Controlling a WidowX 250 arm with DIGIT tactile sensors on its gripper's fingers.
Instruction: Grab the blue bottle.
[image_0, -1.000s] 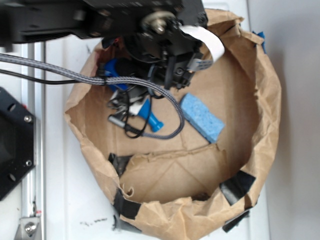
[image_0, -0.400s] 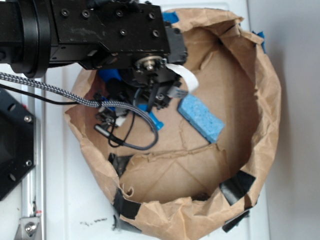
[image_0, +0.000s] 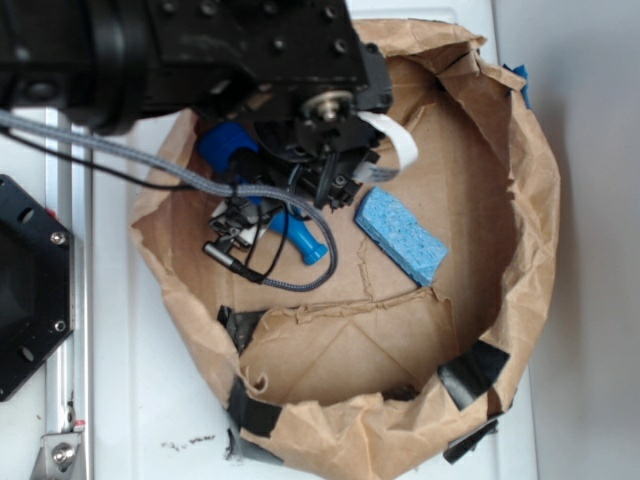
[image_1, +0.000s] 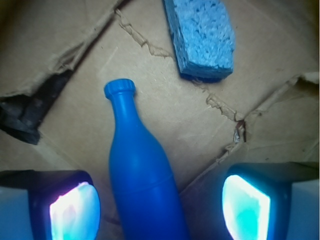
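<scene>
White tabletop (image_0: 150, 400) holds a brown paper bag (image_0: 540, 230) rolled down into a shallow bowl. Inside, the blue bottle (image_1: 142, 180) lies flat on the creased floor, neck pointing toward a light blue sponge (image_1: 202, 35). The gripper (image_1: 160, 202) hangs over the bottle's body, fingers (image_1: 75, 210) spread on either side, apparently not touching it.

Arm shifted w/ gripper over the bottle

Vs 1.0 s ago, arm body covers more of the top-left of exterior view; vs 0.4 s ago it sits a bit higher and further right. More of the blue bottle (image_0: 300, 235) shows now, neck clear below the gripper (image_1: 160, 205). Braided cable loop (image_0: 290, 270) moved slightly up-right vs 0.4 s ago.
</scene>
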